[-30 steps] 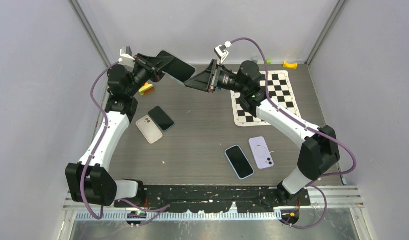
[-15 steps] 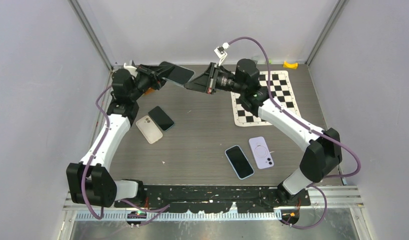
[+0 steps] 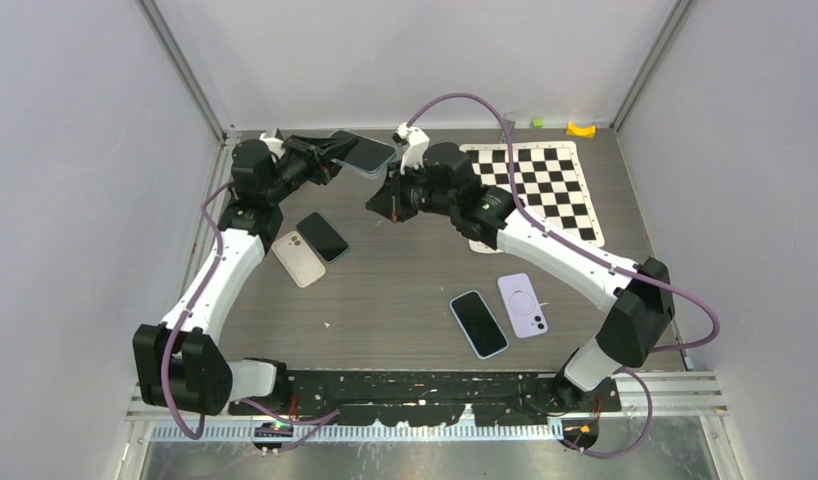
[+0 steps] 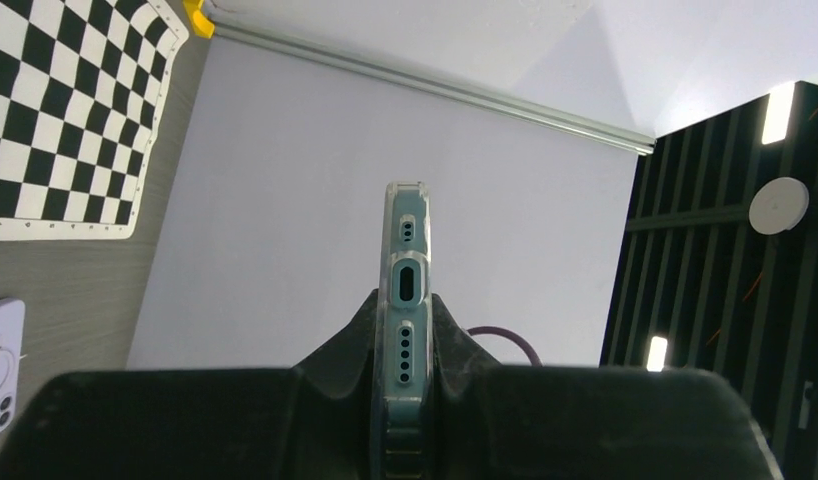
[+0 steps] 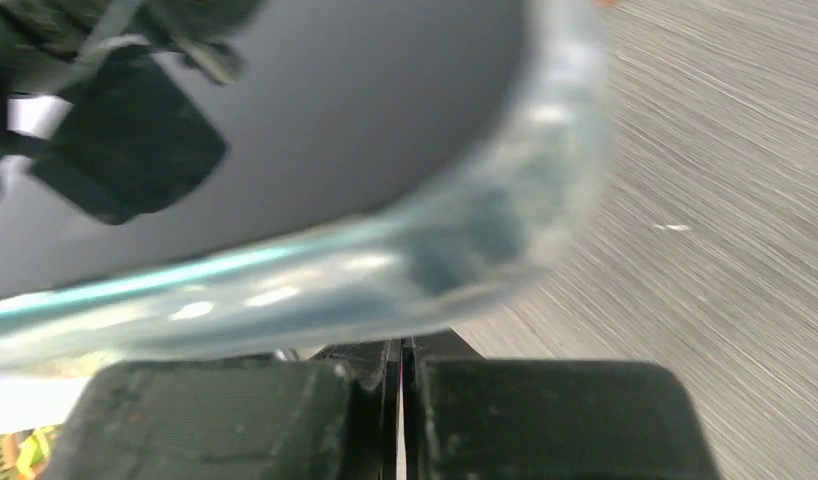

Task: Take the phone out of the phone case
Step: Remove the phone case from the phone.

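Change: the right claw (image 5: pixel 400 365) has dropped from beside the phone (image 3: pixel 363 152) to just beneath its free end. Its jaws, apart a second ago, are now pressed flat together with nothing visible between them.
Left claw: the left claw (image 4: pixel 406 335) stays clamped narrow on the phone's other end, and that arm has lowered the phone nearer the table (image 3: pixel 405 280).
Phone: it hangs in the air over the rear left of the table, held by the left claw alone. It is still seated in the clear phone case (image 5: pixel 285 270), whose rim wraps the port edge all round.
Contact: the case's rounded corner fills the right wrist view just above the closed tips, badly blurred. I cannot tell whether they touch it.
Meaning: closed tips cannot pinch, so they probably open again to take hold of the case.
Progress: early, with no edge of the case peeled off yet.
Risk: a pull against the one-ended grip could lever the phone out of the left claw.
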Controlling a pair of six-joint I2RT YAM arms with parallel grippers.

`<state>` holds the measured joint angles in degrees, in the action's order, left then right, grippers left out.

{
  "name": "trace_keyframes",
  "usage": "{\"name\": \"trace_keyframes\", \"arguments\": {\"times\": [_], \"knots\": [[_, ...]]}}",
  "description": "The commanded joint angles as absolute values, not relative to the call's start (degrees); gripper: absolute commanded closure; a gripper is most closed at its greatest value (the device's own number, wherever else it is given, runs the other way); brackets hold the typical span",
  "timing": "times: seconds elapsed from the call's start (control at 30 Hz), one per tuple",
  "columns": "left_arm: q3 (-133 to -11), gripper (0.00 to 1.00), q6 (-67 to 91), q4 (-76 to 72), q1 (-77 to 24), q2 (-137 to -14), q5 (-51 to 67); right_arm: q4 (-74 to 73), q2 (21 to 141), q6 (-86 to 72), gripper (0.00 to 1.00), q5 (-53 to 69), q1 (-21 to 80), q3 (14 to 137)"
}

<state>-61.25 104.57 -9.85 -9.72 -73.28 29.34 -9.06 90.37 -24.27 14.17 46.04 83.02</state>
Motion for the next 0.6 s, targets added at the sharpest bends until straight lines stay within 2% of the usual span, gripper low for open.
{"name": "trace_keyframes", "arguments": {"times": [0.0,0.17,0.23,0.27,0.3,0.33,0.43,0.47,0.53,0.57], "knots": [[-64.11,1.0,103.83,-12.43,-9.72,-69.89,31.76,-11.42,89.34,-20.57,0.99,5.73,45.72,84.06],[-62.89,1.0,100.73,-10.61,-7.49,-69.79,31.29,-6.53,85.21,-24.31,0.98,6.81,45.05,80.39],[-62.37,1.0,98.93,-10.26,-6.01,-69.48,31.12,-5.53,83.47,-26.34,0.89,8.11,43.74,79.01],[-62.2,1.0,97.62,-9.8,-5.19,-69.21,31.11,-5.27,82.48,-27.19,0.78,9.63,42.55,78.09],[-62.14,1.0,96.58,-9.62,-4.54,-69.04,31.11,-4.61,81.51,-28.97,0.73,10.62,41.84,77.4],[-62.0,1.0,95.68,-9.58,-4.21,-68.87,31.11,-4.15,81.05,-30.0,0.62,12.76,40.19,76.98],[-62.64,1.0,92.89,-9.94,-3.93,-68.69,31.43,0.53,79.0,-36.22,0.41,17.81,37.04,74.29],[-63.16,1.0,92.02,-9.48,-3.94,-68.7,31.82,2.16,78.66,-40.02,0.29,20.54,35.56,73.71],[-64.34,1.0,90.31,-8.4,-4.04,-68.33,32.16,7.76,77.94,-47.04,0.14,23.84,34.04,72.44],[-64.62,1.0,89.41,-7.91,-4.05,-68.09,32.07,11.59,78.09,-49.58,0.12,24.79,33.76,72.49]]}}
